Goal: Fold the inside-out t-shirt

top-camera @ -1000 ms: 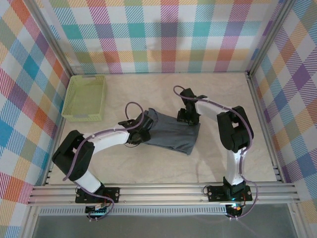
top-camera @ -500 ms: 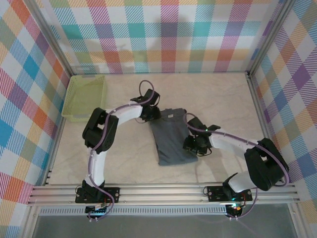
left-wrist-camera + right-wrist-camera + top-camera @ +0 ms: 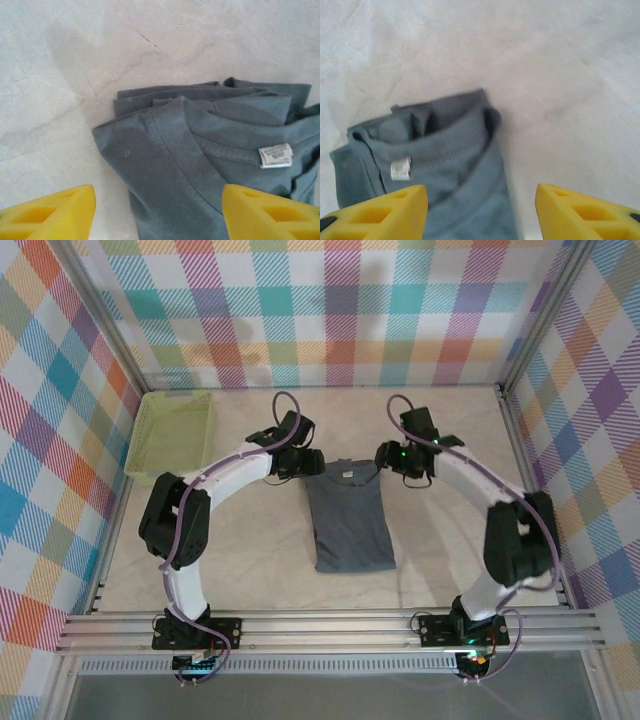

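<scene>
Dark slate-grey cloth t-shirt (image 3: 348, 525): narrow strip, right of lime-green plastic mesh basket (image 3: 172, 436) | my left pincer (image 3: 158, 192), right pincer (image 3: 481, 189): agape, empty | pinch both collar corners evenly, fold squarely hemward.

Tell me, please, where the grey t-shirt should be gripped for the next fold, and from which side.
Probably at the two collar-end corners of the t-shirt, coming down from above: left gripper on its corner, right gripper on the other. The shirt lies flat as a narrow strip, collar at the far end, and both open grippers are beside that end.
</scene>
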